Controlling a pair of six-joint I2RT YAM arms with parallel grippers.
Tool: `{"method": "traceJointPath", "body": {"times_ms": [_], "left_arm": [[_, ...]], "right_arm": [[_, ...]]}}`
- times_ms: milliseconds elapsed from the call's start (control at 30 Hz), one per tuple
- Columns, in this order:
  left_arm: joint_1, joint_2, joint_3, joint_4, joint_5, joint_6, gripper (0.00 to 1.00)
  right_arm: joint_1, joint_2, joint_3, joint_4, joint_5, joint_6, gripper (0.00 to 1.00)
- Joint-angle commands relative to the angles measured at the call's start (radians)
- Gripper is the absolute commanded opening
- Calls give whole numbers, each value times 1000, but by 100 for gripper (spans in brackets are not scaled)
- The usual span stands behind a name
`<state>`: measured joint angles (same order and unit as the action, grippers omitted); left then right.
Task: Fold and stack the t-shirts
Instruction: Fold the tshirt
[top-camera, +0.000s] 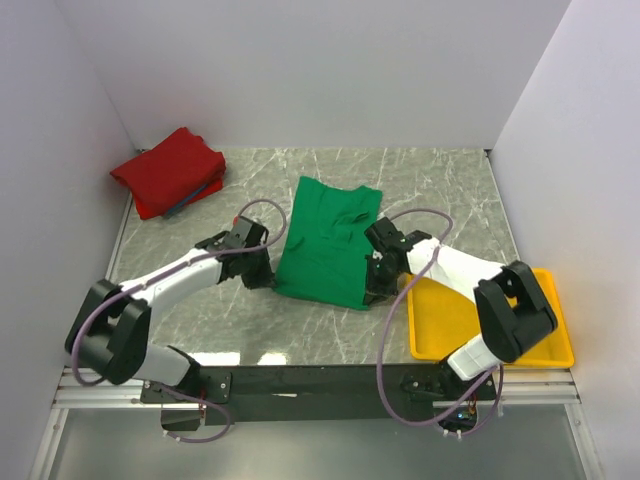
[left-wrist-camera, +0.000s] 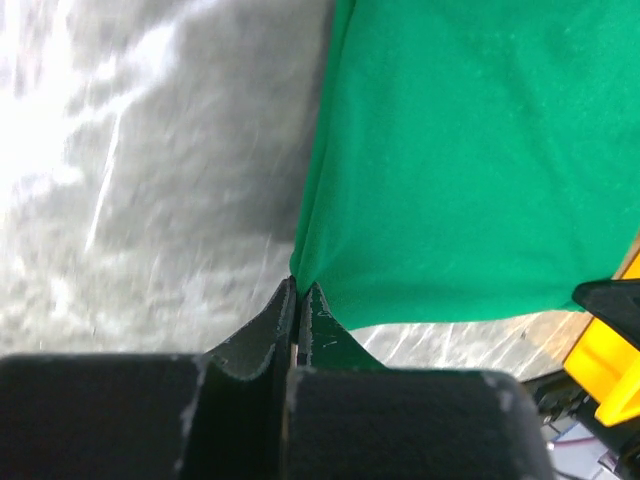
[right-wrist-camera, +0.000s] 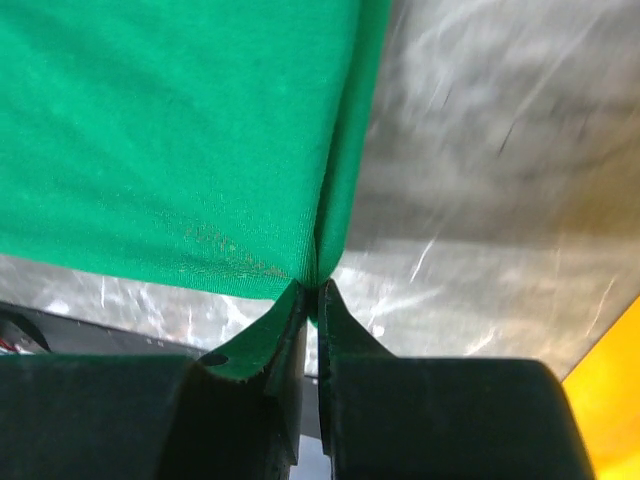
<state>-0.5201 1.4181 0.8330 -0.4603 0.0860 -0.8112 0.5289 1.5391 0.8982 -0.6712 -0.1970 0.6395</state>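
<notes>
The green t-shirt lies partly folded in the middle of the marble table, its near hem lifted. My left gripper is shut on the shirt's near left corner; the left wrist view shows the fingertips pinching the green cloth. My right gripper is shut on the near right corner; the right wrist view shows the cloth pinched at the tips. The red t-shirt lies folded at the far left corner, away from both grippers.
A yellow plastic tray sits at the near right, under the right arm; its edge shows in the left wrist view. White walls close the table on the left, back and right. Bare marble lies right of the green shirt.
</notes>
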Motion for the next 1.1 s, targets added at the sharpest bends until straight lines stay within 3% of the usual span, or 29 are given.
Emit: {"method": "traceJointPath", "body": {"times_ms": [0,600,833,1067], "left_arm": [[-11,-90,-44,-41,-22,-32,1],[-130,-519,-144,-258,-78,-180,1],[-143,-651,-129,-353,-51,-215,1],[-146,-671,-91,-368,-46,-236,1]], "right_arm": [[32,-94,-33,-83,71,38,0],[298,-393,-122,-183,156,298,0],[332,-502,-104,-264,177,362,0],[335,-547,-36,-326,228,382,0]]}}
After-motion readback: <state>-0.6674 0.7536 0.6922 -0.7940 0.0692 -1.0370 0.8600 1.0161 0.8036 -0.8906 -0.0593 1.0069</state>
